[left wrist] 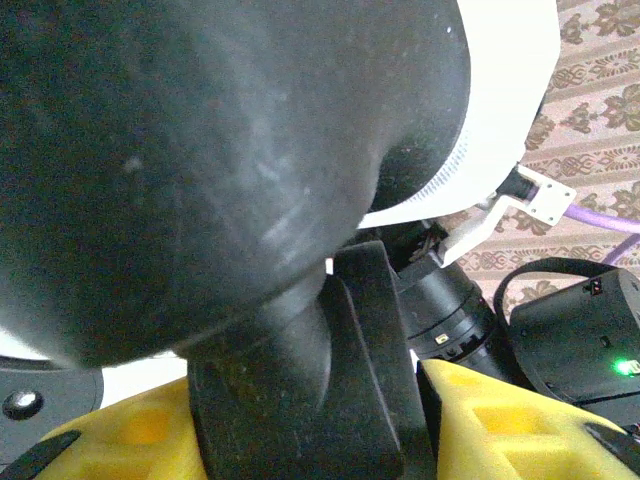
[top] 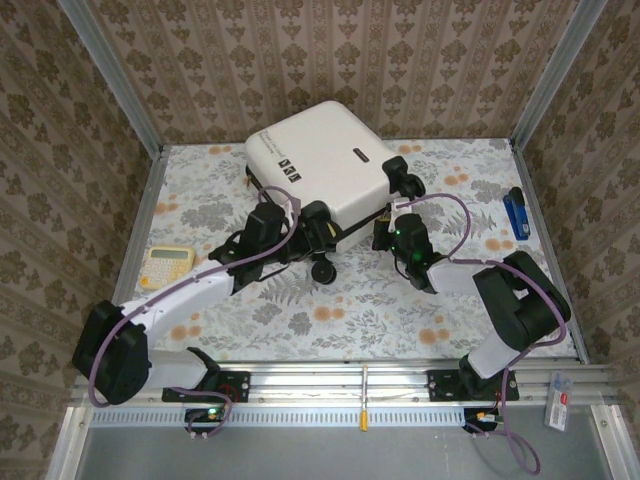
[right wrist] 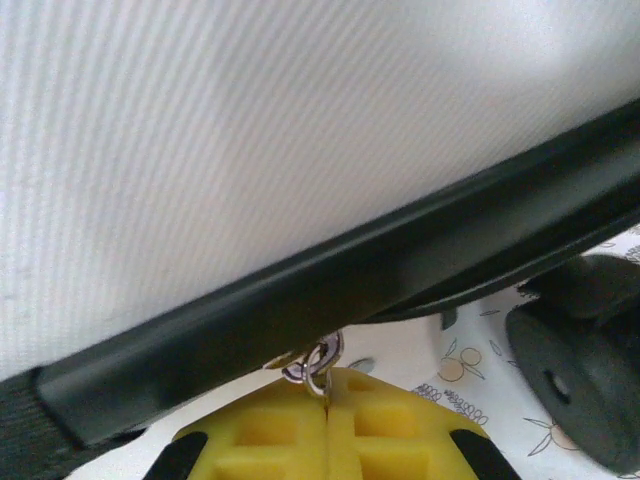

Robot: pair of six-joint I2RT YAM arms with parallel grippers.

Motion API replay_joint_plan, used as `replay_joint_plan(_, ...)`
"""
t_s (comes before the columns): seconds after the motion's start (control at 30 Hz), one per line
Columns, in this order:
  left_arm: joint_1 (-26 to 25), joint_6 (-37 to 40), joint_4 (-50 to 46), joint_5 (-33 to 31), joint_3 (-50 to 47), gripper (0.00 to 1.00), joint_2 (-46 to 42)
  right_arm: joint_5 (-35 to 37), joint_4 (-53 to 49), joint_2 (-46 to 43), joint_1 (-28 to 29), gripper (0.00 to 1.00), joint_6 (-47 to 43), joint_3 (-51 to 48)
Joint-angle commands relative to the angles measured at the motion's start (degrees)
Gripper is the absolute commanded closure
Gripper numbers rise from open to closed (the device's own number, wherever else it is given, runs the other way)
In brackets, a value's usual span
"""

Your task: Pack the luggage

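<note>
The luggage [top: 320,165], a cream-white hard-shell case, lies shut and flat at the far middle of the floral-covered counter [top: 350,310], turned at a slant, with black printed marks on its upper face. At its near-left corner the left tool [top: 320,232] stands at a middling width, its yellow fingers [left wrist: 130,430] set on either side of the black mount of a spinner wheel [left wrist: 200,170] and pressed against it. The wheel bulks large and dark in the left wrist view, in front of the white shell. At the case's near-right edge the right tool [top: 385,232] is closed tight. In the right wrist view its fingertips [right wrist: 270,420] meet on a small metal zipper pull [right wrist: 318,362] that hangs from the dark seam [right wrist: 350,280]. Another wheel [right wrist: 570,380] sits on the case's corner just to the right. A yellow calculator [top: 167,262] sits near the counter's left edge, and a blue object [top: 516,213] lies well apart at the right.
</note>
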Motion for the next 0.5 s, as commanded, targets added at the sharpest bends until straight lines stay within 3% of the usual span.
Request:
replay_joint_plan(0.0,1.93,11.03,3.45,0.41,0.60,0.80,-5.37,7.56,8.24,-3.96,-1.82,1.00,-2.46,-1.56)
replay_joint_plan(0.27,5.51,14.36,-2.15,4.07,0.45,0.81,-7.13,3.54,15.66,-8.14,-1.62,1.00,-6.78,-6.95)
replay_joint_plan(0.47,7.77,15.06,-4.31,4.57,-0.67,0.81,-10.00,9.92,14.25,-10.62,-1.50,1.00,-5.26,-7.89)
